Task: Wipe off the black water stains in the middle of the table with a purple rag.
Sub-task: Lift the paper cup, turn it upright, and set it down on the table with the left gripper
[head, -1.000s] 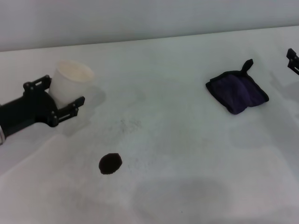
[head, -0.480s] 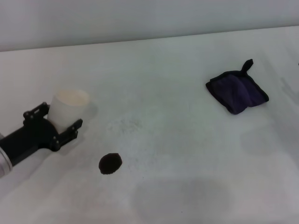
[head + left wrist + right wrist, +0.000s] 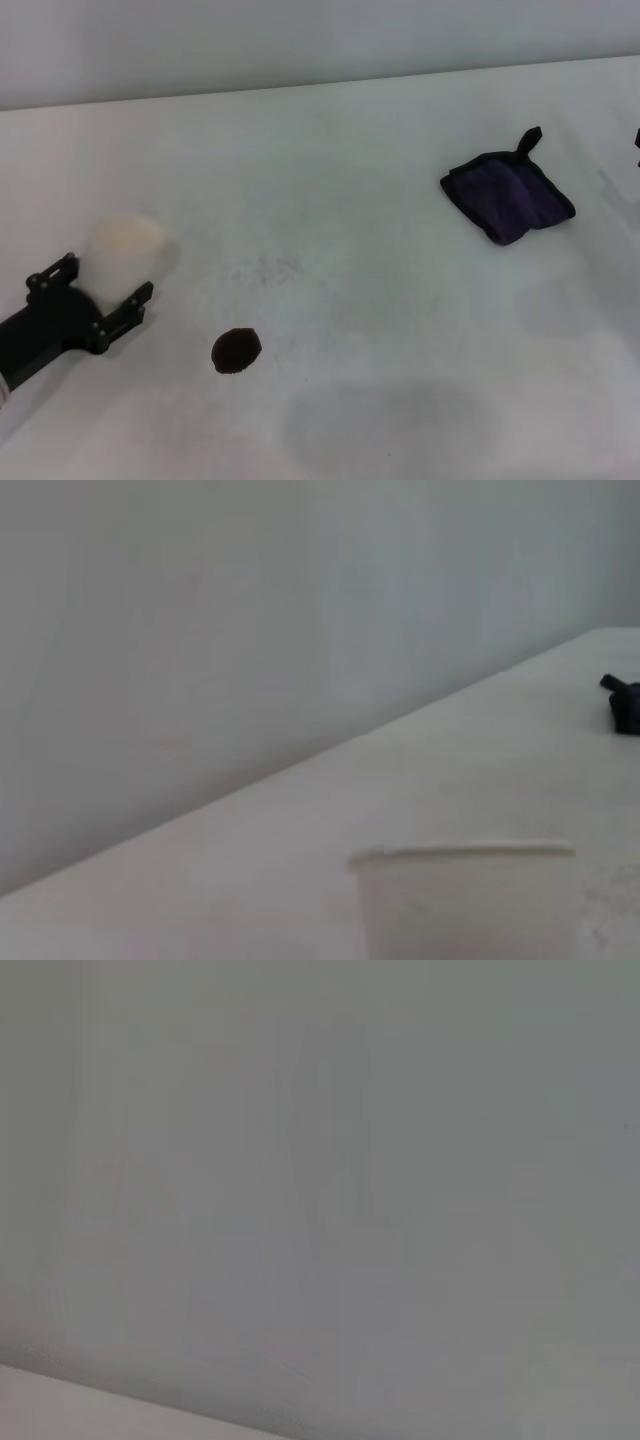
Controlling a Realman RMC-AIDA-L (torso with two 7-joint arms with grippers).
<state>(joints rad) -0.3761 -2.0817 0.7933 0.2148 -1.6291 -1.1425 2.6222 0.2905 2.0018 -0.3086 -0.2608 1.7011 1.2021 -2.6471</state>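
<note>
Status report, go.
Left gripper around the white cup, near left. Right gripper barely in view, far right. Rag untouched; stain unwiped. Path clear.

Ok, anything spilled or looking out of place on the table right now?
Only the black stain on the table, unwiped. The rag lies untouched far to its right, and the left gripper holds a white cup upright.

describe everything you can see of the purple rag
The purple rag is a small dark purple cloth, folded roughly square, with black edging and a short black loop sticking out from its far corner. It looks soft. It lies flat on the white table, on the robot's right side, untouched by either gripper and well away from the black blot.
</note>
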